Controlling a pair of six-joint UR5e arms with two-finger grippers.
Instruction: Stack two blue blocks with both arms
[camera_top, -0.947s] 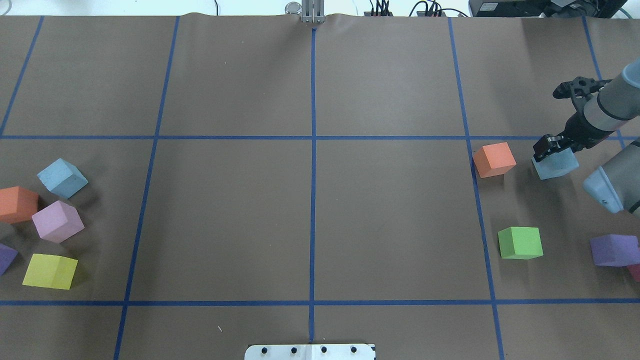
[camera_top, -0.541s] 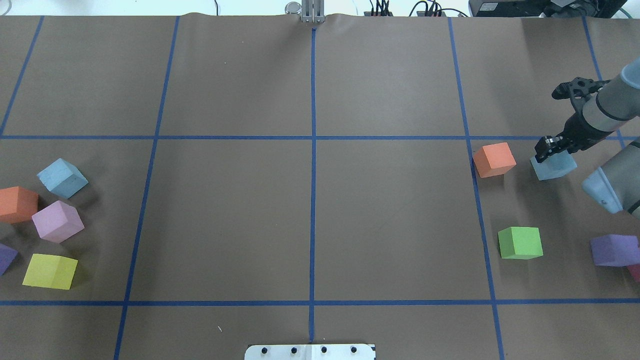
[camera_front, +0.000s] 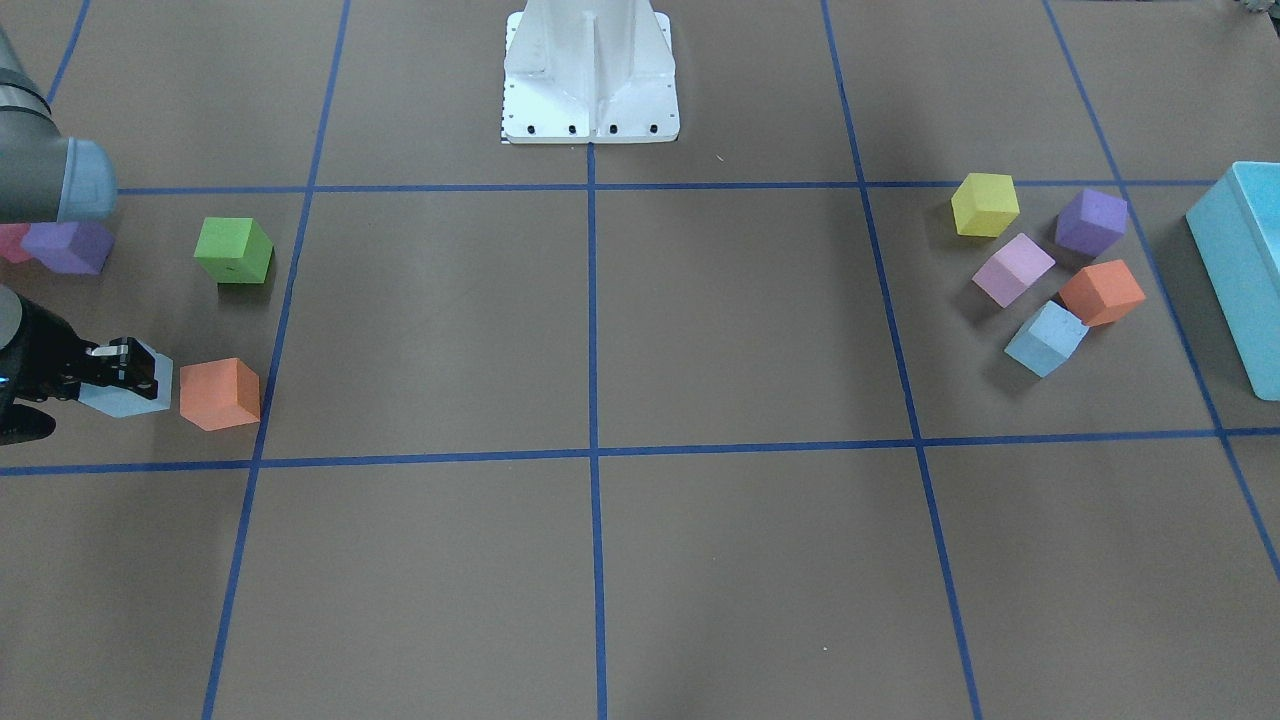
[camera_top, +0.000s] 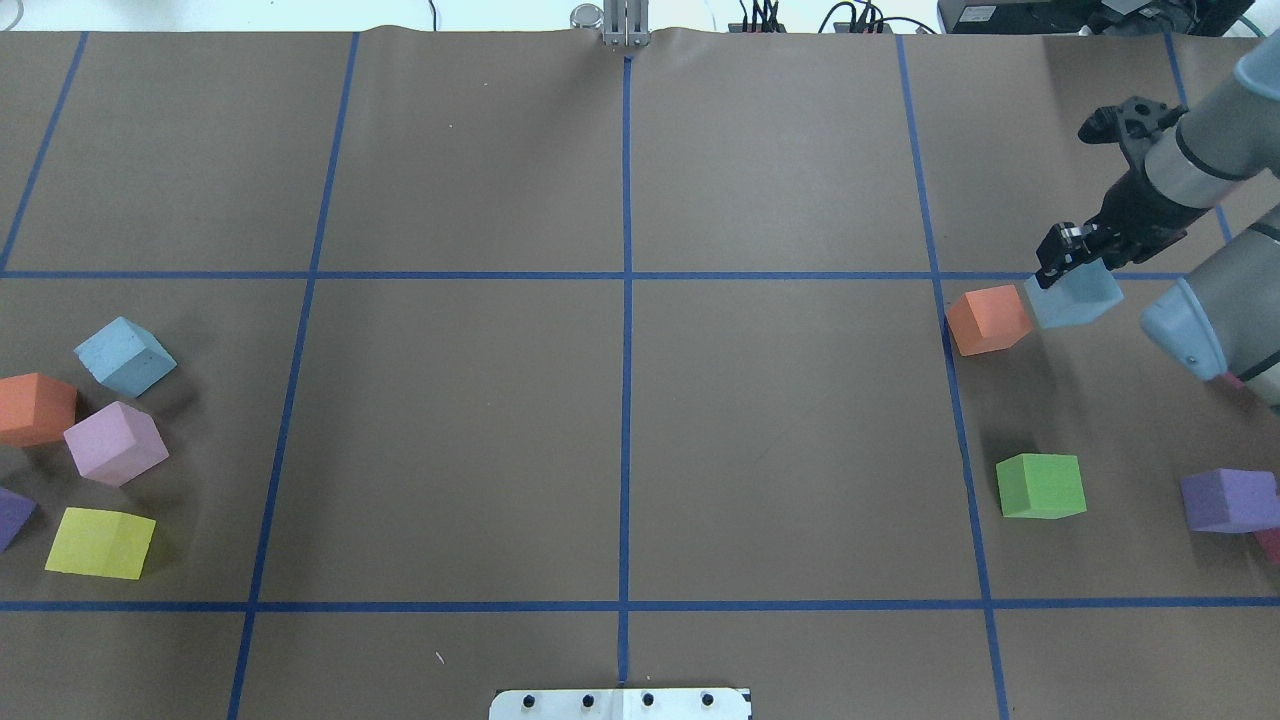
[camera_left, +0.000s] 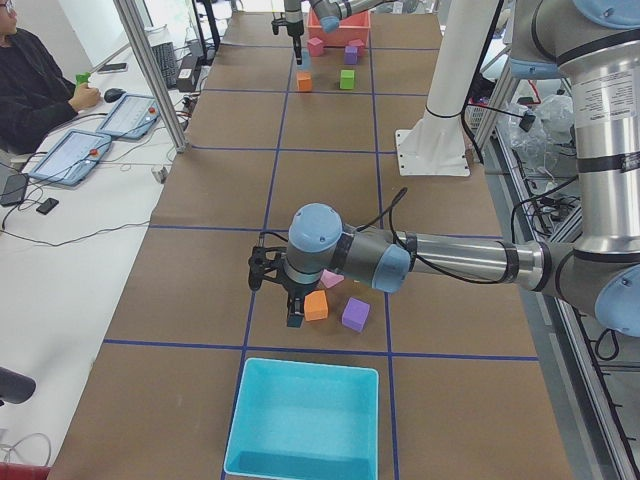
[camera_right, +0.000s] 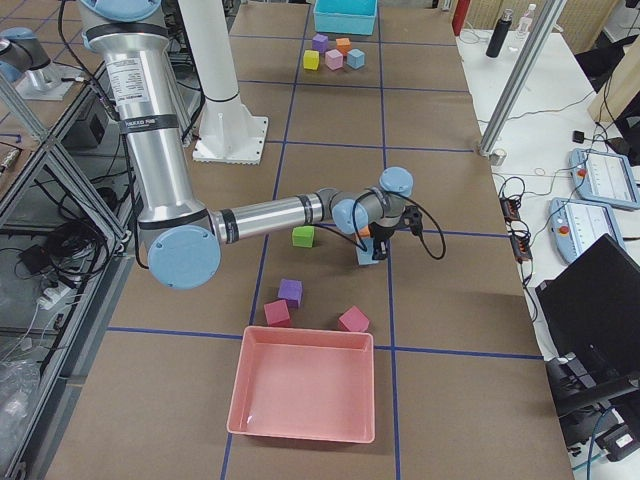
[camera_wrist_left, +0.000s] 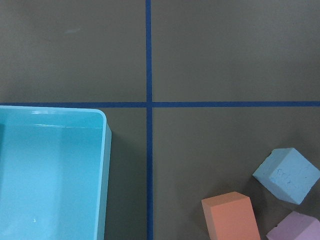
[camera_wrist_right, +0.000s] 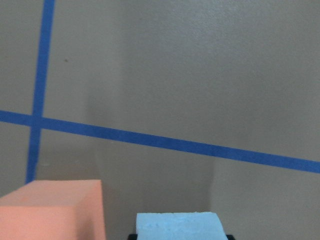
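Observation:
My right gripper (camera_top: 1072, 258) is shut on one pale blue block (camera_top: 1075, 297) and holds it off the table, right beside an orange cube (camera_top: 988, 318). The same gripper (camera_front: 122, 368) and block (camera_front: 118, 398) show at the left edge of the front-facing view. In the right wrist view the block (camera_wrist_right: 180, 226) sits at the bottom edge. The second blue block (camera_top: 125, 355) lies on the table at the far left; it also shows in the left wrist view (camera_wrist_left: 286, 175). My left gripper (camera_left: 294, 316) hangs above that cluster, seen only from the side, so I cannot tell its state.
An orange cube (camera_top: 35, 407), a lilac cube (camera_top: 115, 442), a yellow cube (camera_top: 100, 542) and a purple cube (camera_front: 1090, 221) surround the second blue block. A turquoise bin (camera_front: 1240, 270) stands beyond them. A green cube (camera_top: 1040, 485) and purple cube (camera_top: 1228, 500) lie on the right.
My right gripper has lifted the blue block and carried it up the view and leftward, close to the orange cube. Nothing on the left side has moved.

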